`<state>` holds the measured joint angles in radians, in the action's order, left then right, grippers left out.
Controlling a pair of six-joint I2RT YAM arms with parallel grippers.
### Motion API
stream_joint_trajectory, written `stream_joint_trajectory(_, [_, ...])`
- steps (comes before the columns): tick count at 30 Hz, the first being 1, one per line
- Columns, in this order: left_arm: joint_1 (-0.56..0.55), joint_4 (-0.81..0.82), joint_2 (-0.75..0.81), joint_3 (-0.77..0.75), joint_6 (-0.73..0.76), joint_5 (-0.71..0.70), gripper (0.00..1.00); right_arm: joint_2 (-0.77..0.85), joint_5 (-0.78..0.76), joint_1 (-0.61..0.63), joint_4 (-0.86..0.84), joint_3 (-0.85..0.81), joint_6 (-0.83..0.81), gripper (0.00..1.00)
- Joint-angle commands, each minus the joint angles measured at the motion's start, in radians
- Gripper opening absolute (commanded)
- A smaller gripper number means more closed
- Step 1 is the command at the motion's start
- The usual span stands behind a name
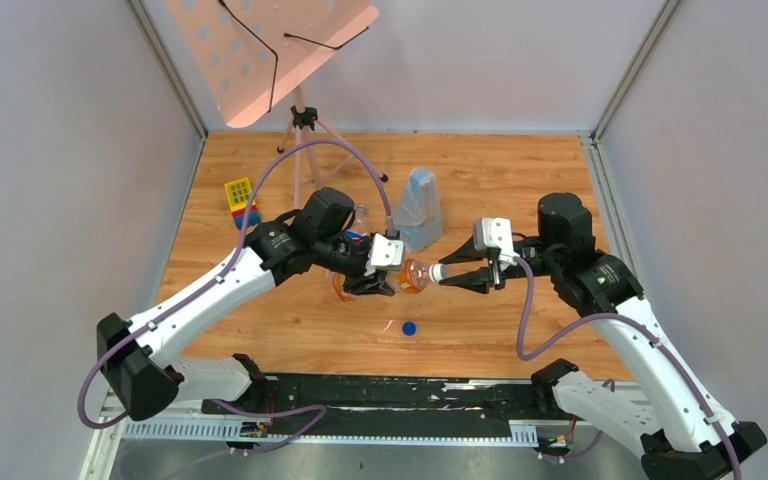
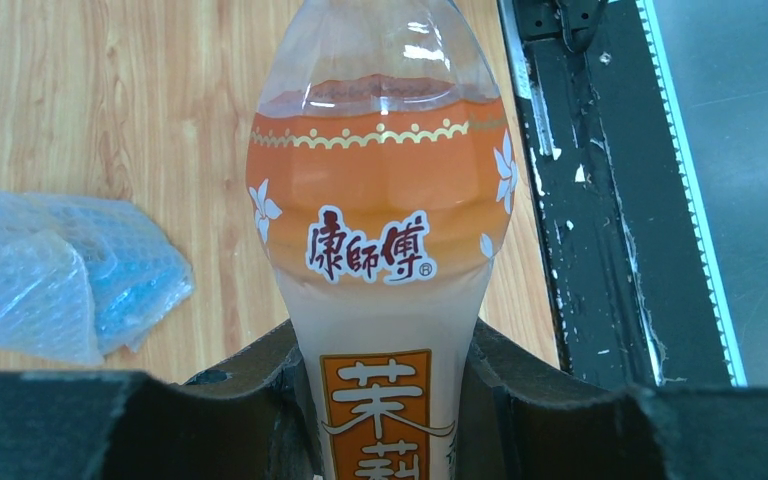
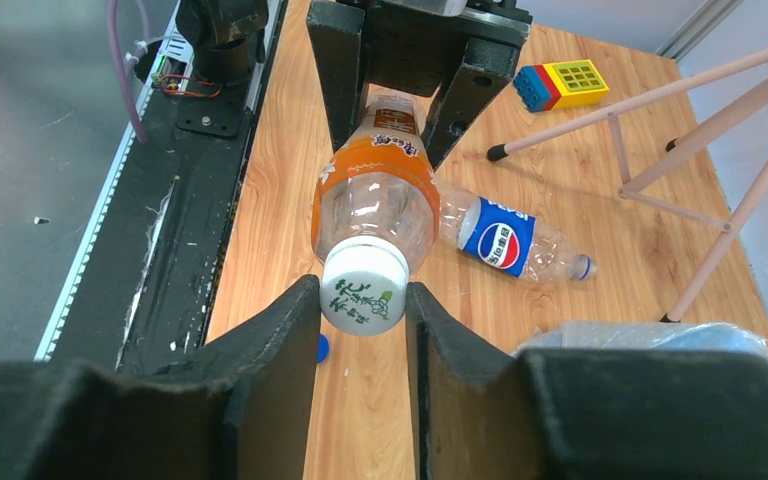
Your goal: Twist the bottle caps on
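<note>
My left gripper (image 1: 385,281) is shut on the orange bottle (image 1: 410,275) and holds it on its side above the table, neck pointing right. In the left wrist view the black fingers (image 2: 260,400) clamp the bottle's narrow middle. My right gripper (image 3: 362,302) is shut on the white cap (image 3: 364,290), which sits on the orange bottle's neck (image 3: 375,195). The cap also shows in the top view (image 1: 438,272). The blue cap (image 1: 409,327) lies loose on the table below them. The Pepsi bottle (image 3: 505,235) lies on its side, uncapped, behind the orange one.
A bluish see-through bag (image 1: 418,205) stands behind the grippers. A yellow, red and blue toy block (image 1: 239,195) and a tripod stand (image 1: 303,130) are at the back left. A black rail (image 1: 380,392) runs along the near table edge.
</note>
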<state>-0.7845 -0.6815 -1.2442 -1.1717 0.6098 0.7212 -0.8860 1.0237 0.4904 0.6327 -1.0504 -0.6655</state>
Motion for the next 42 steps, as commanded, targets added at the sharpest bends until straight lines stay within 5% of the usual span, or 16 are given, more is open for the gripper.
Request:
stream_joint_trajectory(1, [0.006, 0.044, 0.003, -0.046, -0.043, 0.052, 0.0, -0.013, 0.028, 0.016, 0.004, -0.038, -0.017, 0.28])
stream_joint_trajectory(7, [0.006, 0.177, 0.048, -0.003, -0.103, -0.033, 0.0, -0.07, 0.003, 0.018, -0.001, -0.067, 0.13, 0.03])
stream_joint_trajectory(13, [-0.048, 0.394, 0.143, 0.124, -0.104, -0.334, 0.0, -0.191, -0.135, 0.017, -0.099, -0.107, 0.545, 0.0])
stream_joint_trajectory(19, [-0.235, 0.642, 0.198, 0.264, 0.081, -0.781, 0.0, -0.34, -0.371, 0.015, -0.115, -0.186, 1.081, 0.0])
stream_joint_trajectory(26, [-0.408, 1.017, 0.107, 0.408, 0.463, -1.142, 0.0, -0.47, -0.384, -0.007, -0.089, -0.196, 1.486, 0.0])
stream_joint_trajectory(29, [-0.425, 1.065, 0.074, 0.42, 0.476, -1.18, 0.0, -0.471, -0.385, -0.02, -0.092, -0.194, 1.479, 0.0])
stream_joint_trajectory(32, [-0.417, 0.934, 0.085, 0.393, 0.374, -1.167, 0.0, -0.437, -0.403, -0.026, -0.095, -0.21, 1.389, 0.01])
stream_joint_trajectory(39, [-0.261, 0.589, 0.164, 0.319, 0.117, -0.866, 0.0, -0.266, -0.46, -0.026, -0.102, -0.223, 0.975, 0.45])
stream_joint_trajectory(42, [-0.165, 0.432, 0.173, 0.268, 0.068, -0.716, 0.0, -0.183, -0.45, -0.025, -0.121, -0.195, 0.797, 0.51])
